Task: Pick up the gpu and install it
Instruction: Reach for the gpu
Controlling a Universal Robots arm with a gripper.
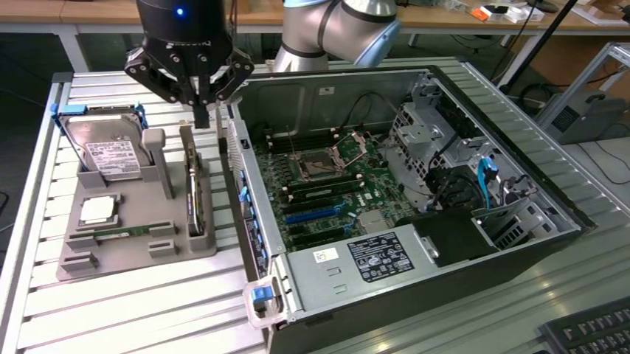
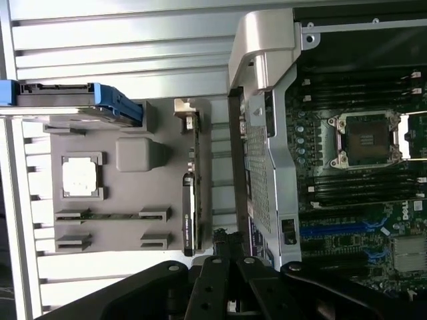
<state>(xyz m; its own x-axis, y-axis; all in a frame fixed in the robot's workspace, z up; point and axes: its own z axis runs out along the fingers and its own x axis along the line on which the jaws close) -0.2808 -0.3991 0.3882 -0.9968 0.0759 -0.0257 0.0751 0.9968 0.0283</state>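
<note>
The gripper hangs above the gray holder tray, over the tray's edge that faces the open computer case. Its two black fingers are pressed together with nothing between them, so it holds nothing. The gpu stands on its long edge in the slot along that same case-side edge of the tray, a thin card with a dark cooler face, and it is not gripped. How much air lies between the fingertips and the card's top edge cannot be judged. In the wrist view the gripper shows as dark linkages closing to a point, the gpu runs as a narrow strip along the tray, and its silver bracket end sits at the tray's corner. On the tray's side away from the case, a silver hard drive with a white label leans in a blue frame. A square processor chip lies flat in a pocket near the tray's middle, and a narrow green memory stick rests in a slot just beside it. The case lies on its side next to the tray, its motherboard exposed and a labelled power supply at one end.
</note>
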